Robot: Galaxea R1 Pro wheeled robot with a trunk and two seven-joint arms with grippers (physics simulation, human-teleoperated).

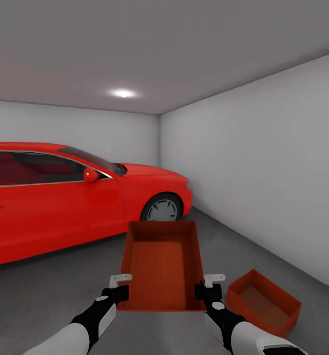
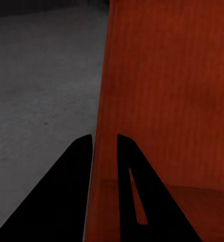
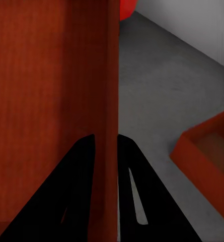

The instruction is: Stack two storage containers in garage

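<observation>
I am in the garage, holding one orange-red storage container (image 1: 162, 264) in the air in front of me. My left gripper (image 1: 119, 292) is shut on its left wall near the near corner, and my right gripper (image 1: 207, 290) is shut on its right wall. In the left wrist view the thin container wall (image 2: 104, 101) runs between the fingers; the right wrist view shows the same with the other wall (image 3: 112, 75). The second storage container (image 1: 262, 301) rests open side up on the dark grey floor (image 1: 46, 291), low to my right, also seen as the container corner (image 3: 207, 151).
A red car (image 1: 66, 197) fills the left side, its front wheel (image 1: 162, 209) just beyond the held container. A pale grey wall (image 1: 263, 172) runs along the right, another at the back. Open floor lies between car and wall.
</observation>
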